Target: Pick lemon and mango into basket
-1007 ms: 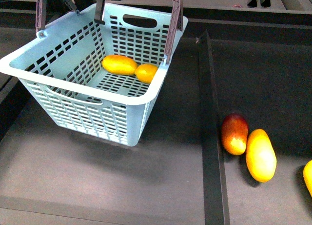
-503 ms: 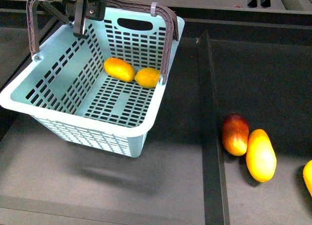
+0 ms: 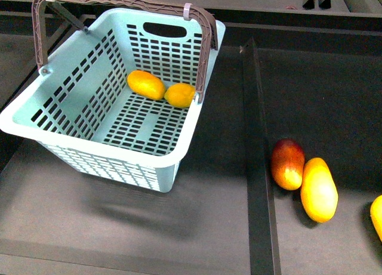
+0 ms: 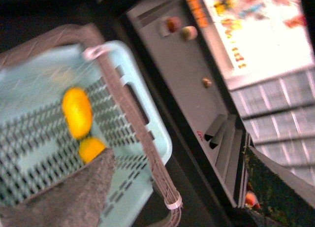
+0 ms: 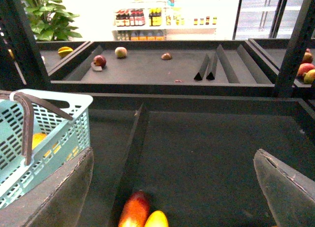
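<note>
Mango (image 3: 146,84) and lemon (image 3: 179,95) lie touching on the floor of the basket (image 3: 89,145), against its far wall. Right gripper (image 5: 174,187) stands wide apart, empty. Left gripper's state cannot be told. Risk: the basket appears tilted, handle (image 3: 119,0) upright; it could tip or slide, rolling the fruit.

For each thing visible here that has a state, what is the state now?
basket: upright, handle raised, holding two fruits
mango: lying in the basket
lemon: lying in the basket, touching the mango
right hand: open, empty
left hand: one finger visible; state unclear
</note>
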